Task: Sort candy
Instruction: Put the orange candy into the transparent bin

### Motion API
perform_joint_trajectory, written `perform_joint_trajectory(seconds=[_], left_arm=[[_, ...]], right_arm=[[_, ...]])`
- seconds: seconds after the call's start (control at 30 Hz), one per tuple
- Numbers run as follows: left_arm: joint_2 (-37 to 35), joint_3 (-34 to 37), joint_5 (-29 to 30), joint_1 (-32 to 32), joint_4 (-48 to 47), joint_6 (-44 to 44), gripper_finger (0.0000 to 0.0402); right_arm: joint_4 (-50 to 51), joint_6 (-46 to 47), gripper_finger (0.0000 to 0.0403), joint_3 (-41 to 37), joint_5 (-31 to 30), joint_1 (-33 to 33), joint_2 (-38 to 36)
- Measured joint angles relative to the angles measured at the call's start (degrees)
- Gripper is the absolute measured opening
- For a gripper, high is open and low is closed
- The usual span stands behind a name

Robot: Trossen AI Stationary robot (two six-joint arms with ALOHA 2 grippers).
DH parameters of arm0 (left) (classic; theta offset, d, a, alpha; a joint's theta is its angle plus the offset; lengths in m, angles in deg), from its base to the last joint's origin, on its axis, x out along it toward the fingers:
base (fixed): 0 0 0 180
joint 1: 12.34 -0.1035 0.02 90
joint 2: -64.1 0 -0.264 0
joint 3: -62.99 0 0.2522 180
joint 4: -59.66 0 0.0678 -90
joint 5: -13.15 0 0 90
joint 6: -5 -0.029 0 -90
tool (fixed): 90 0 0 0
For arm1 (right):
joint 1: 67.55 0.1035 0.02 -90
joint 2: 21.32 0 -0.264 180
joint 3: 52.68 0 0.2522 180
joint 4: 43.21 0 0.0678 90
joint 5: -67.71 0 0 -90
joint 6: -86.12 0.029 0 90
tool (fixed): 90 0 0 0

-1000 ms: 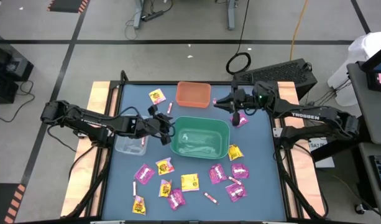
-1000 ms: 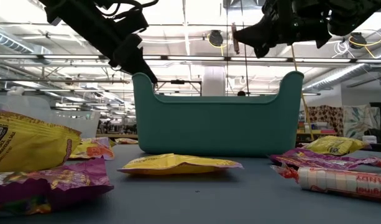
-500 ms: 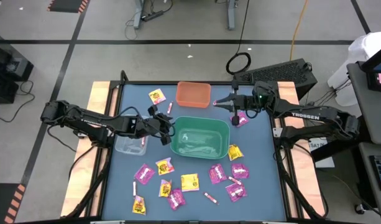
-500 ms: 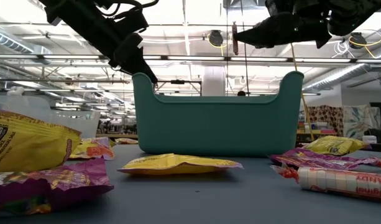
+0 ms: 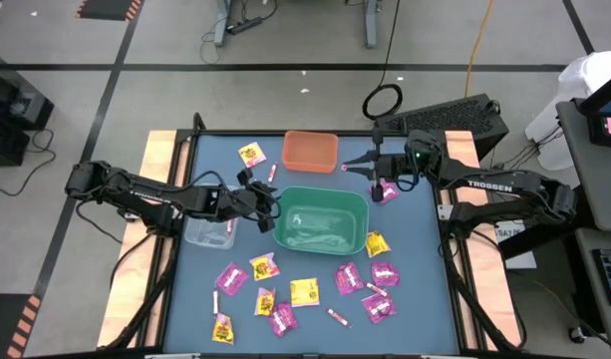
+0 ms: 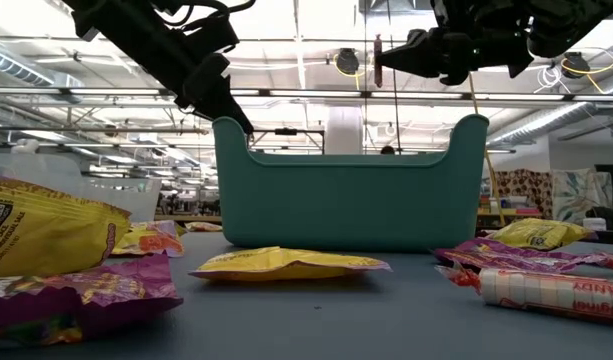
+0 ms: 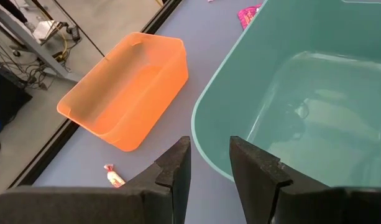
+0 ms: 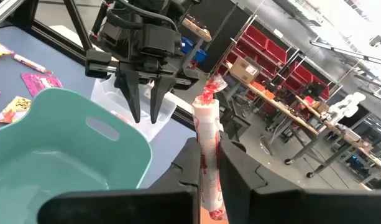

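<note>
1. Candy lay scattered on the near part of the table: pink packets, yellow packets and three thin sticks, all loose on the surface.
2. Further in, a green bin stood near the middle of the table, with a yellow packet just beside its right near corner.
3. The left gripper hung just beside the green bin's left far corner, its jaws a little apart and holding nothing; a clear bin sat under that arm.
4. The right gripper hovered beyond the green bin's right far corner, clenched on a pink-white stick held upright.
5. A pink packet lay on the table just below that gripper.
6. At the far edge stood an orange bin, with a yellow packet and a stick to its left.
</note>
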State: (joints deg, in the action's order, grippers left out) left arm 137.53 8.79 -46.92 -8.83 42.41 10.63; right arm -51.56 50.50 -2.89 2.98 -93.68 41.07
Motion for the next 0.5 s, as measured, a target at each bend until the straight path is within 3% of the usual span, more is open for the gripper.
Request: perform_joint_trajectory(seconds=[0.2, 0.5], left_arm=[[0.00, 0.02, 0.00, 0.00, 0.00, -0.02, 0.0118], [0.02, 0.02, 0.00, 0.00, 0.00, -0.02, 0.0118]], right_arm=[[-0.27, 0.81, 0.0025, -0.02, 0.02, 0.00, 0.00], [-0.46, 9.24, 0.0025, -0.04, 0.04, 0.00, 0.02]])
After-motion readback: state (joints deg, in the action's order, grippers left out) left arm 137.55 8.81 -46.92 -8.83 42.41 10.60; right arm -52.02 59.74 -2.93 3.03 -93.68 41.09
